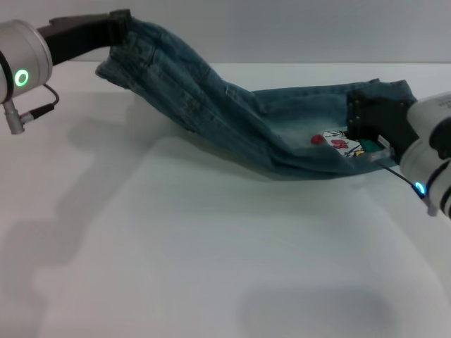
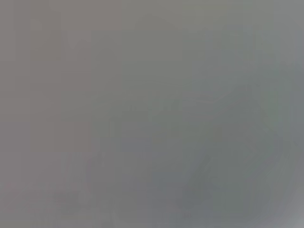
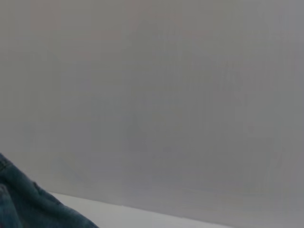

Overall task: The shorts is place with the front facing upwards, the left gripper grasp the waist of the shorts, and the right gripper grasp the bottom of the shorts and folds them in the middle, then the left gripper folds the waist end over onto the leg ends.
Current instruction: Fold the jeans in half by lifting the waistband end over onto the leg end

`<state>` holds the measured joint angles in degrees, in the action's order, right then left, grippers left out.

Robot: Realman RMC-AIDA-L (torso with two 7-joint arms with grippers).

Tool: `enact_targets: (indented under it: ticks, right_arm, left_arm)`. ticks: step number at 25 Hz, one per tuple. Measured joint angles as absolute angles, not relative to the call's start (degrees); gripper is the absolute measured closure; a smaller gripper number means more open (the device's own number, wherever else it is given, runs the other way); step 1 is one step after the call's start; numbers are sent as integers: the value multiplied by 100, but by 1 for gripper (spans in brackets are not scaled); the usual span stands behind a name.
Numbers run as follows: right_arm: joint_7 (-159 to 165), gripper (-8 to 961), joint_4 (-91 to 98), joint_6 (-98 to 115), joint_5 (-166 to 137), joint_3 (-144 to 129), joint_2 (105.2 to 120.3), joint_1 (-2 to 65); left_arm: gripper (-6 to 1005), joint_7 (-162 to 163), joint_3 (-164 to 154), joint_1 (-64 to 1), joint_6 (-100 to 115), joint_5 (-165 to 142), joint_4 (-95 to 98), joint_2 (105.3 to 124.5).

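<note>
Left tool [image 1: 121, 28] clamps lifted shorts [image 1: 232, 116] end; right tool [image 1: 361, 116] above other end.

Shorts [image 1: 232, 120] showing blue-green denim, fading paler near a red-white-green cartoon patch [image 1: 343, 144]. Table [image 1: 197, 253] appearing plain white. Left gripper [image 1: 116, 29] showing black, green ring glowing.

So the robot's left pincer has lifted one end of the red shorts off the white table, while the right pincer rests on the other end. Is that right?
Not quite: the shorts are blue-green denim, not red; only the small patch has some red. Nor does the right pincer rest on the other end. The head view shows the left pincer holding one end up off the white table and the right pincer above the other end.
</note>
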<state>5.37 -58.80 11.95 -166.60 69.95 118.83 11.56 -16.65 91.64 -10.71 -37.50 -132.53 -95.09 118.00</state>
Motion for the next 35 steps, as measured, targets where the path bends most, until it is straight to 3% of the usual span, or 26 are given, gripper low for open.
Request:
enact_targets:
  ticks: [17,31,35]
  right_arm:
    - [1465,955,-4442,1153,-15981,6201,11900,2801]
    - [2377,955,-4336,1241,-15916,4904,11921,3667]
    - [2397,955,-4387,1324,-15919,4767,11926,3653]
  left_arm:
    - [996,-1674,9036,-1054,-3782,-13094,-10123,11793]
    - [996,-1717,8918,-1141,-3824,-12930,-10111,11786]
    - [996,-1719,8896,-1134,-3824,-12905,-10103,11786]
